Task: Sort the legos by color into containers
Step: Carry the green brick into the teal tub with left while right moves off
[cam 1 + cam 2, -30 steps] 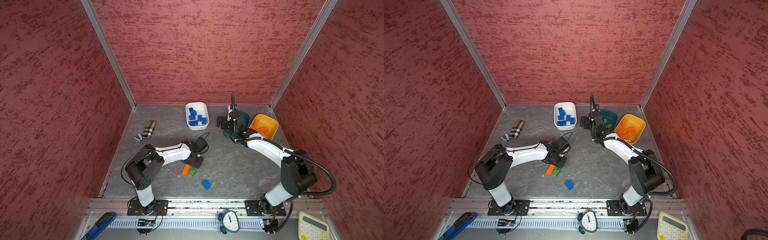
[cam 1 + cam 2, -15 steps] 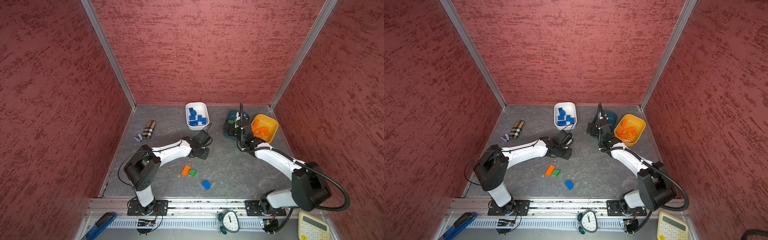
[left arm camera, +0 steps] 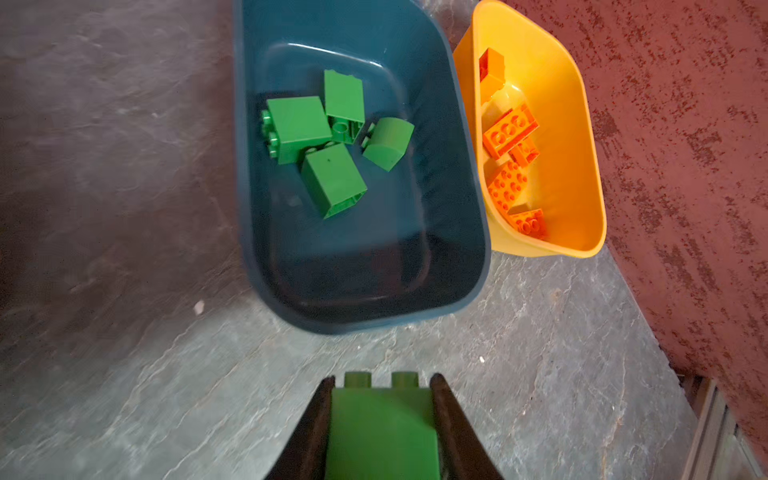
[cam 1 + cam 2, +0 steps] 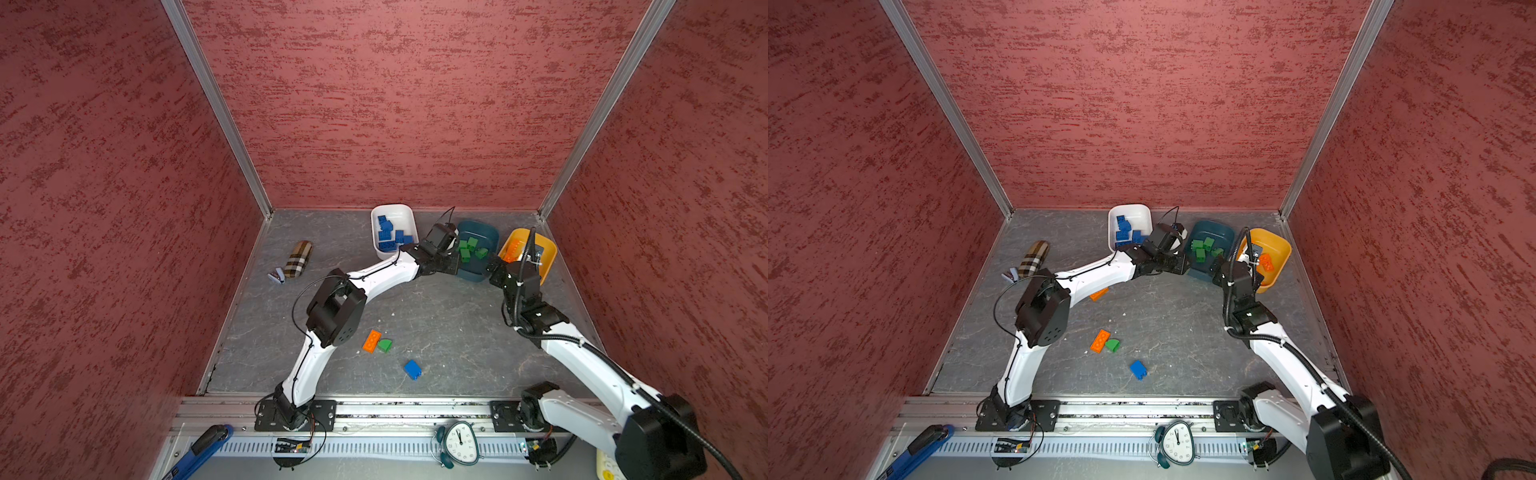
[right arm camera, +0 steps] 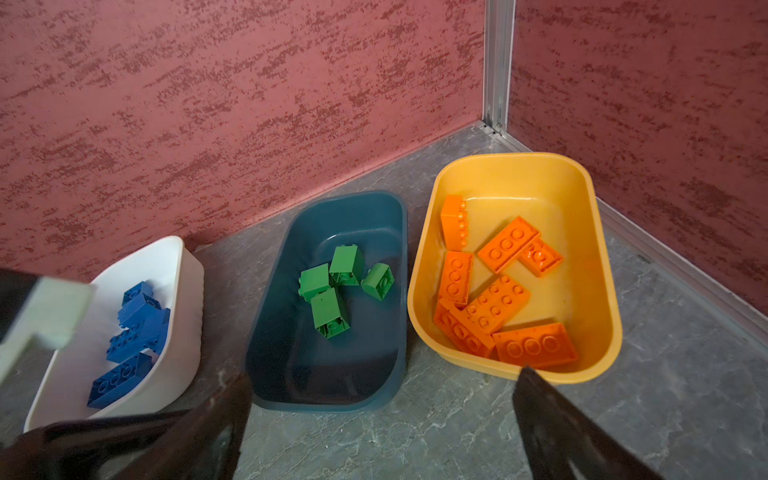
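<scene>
**Brick bound for teal bowl**

Left claw point(image 3: 382, 379) pinches a green brick point(image 3: 380, 424) just short of the teal bowl point(image 3: 471, 257), where other green bricks point(image 3: 332, 141) lie, matching colour. Right claw point(image 5: 384, 376) gapes empty before the yellow bowl point(image 5: 604, 299), seemingly clear of it.

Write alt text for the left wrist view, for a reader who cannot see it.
The left gripper is shut on a green brick, seen against the grey table just short of the teal bowl. Four green bricks lie in that bowl; the yellow bowl beside it holds several orange bricks, next to a red wall.
</scene>
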Motion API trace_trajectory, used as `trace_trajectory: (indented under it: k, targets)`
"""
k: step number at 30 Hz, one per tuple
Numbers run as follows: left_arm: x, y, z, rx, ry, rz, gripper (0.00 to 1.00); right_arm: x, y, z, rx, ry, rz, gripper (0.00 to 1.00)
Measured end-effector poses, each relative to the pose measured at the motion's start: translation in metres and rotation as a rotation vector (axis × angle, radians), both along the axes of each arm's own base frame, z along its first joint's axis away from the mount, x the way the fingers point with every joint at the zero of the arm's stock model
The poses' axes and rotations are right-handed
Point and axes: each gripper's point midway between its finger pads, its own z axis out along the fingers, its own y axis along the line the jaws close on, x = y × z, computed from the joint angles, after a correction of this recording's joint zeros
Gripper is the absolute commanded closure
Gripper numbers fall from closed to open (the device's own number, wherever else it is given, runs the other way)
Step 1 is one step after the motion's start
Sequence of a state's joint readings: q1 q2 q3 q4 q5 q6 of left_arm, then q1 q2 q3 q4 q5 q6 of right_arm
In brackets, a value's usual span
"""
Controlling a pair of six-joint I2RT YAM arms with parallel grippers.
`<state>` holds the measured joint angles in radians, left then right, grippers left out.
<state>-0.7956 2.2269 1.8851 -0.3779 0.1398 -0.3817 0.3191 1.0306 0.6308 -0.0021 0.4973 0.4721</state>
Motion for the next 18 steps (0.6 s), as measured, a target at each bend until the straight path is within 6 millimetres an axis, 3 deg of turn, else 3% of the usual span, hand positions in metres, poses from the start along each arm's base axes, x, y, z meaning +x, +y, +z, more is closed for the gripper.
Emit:
trace_trajectory:
  k: [2,6,8,10,13,18]
  targets:
    - [0.011,-0.012,-0.002,-0.029,0.007,0.001,0.8,-0.002,0.0,0.002,-0.005,0.0,0.006,0.01]
    - [0.04,-0.036,-0.002,-0.081,0.005,0.031,0.63,-0.008,0.003,-0.007,-0.016,0.034,0.043,0.01]
    - [0.054,-0.045,0.001,-0.104,0.005,0.057,0.5,-0.011,0.008,-0.012,-0.019,0.055,0.078,0.01]
    - [0.064,-0.049,0.004,-0.126,0.014,0.079,0.3,-0.013,0.012,-0.016,-0.022,0.075,0.113,0.01]
    - [0.068,-0.04,0.004,-0.121,0.044,0.105,0.11,-0.016,0.023,-0.018,-0.023,0.092,0.183,0.01]
    - [0.057,-0.013,-0.006,-0.071,0.104,0.135,0.03,-0.02,0.05,-0.024,0.002,0.124,0.349,0.01]
